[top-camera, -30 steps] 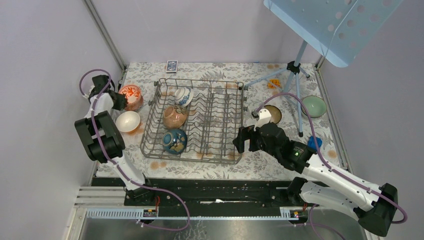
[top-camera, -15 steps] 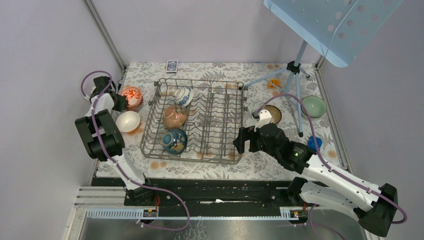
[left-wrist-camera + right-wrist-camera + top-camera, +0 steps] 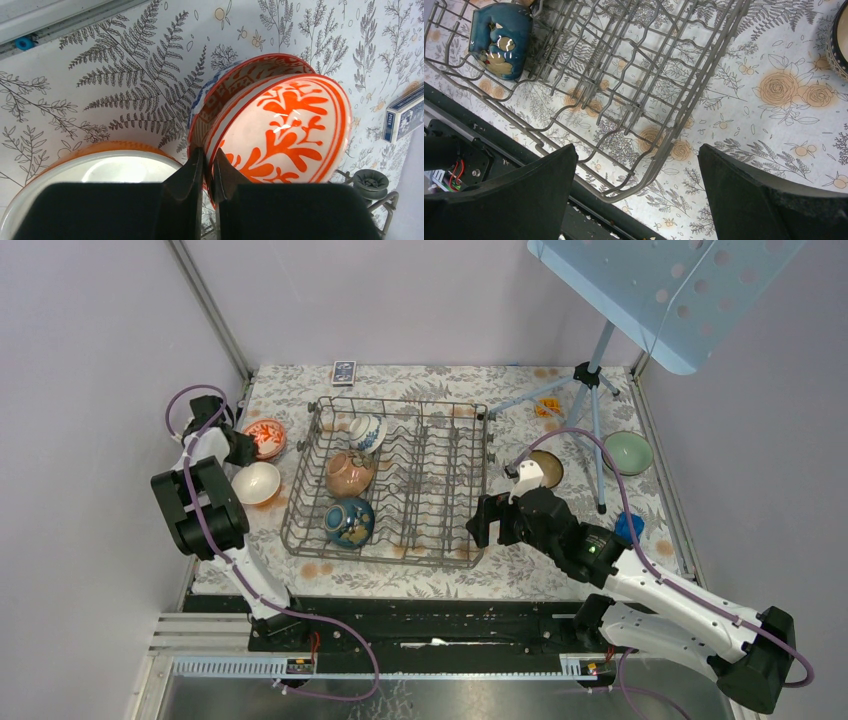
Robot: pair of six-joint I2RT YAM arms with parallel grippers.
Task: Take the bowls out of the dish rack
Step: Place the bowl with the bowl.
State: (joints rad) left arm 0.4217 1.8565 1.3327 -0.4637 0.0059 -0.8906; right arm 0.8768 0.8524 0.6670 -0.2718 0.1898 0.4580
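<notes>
The grey wire dish rack stands mid-table. It holds a white-and-blue bowl, a brown bowl and a dark blue bowl. My left gripper is left of the rack, shut on the rim of a tilted orange-patterned bowl. In the left wrist view the fingertips pinch that bowl's rim. My right gripper is open and empty over the rack's near right corner. The dark blue bowl also shows in the right wrist view.
A white bowl sits on the table beside the left arm. A green bowl and a dark-rimmed bowl lie right of the rack. A tripod stand is at the back right and a card box behind the rack.
The orange-patterned bowl in my left gripper has tilted and sunk lower. My right arm has not moved.
</notes>
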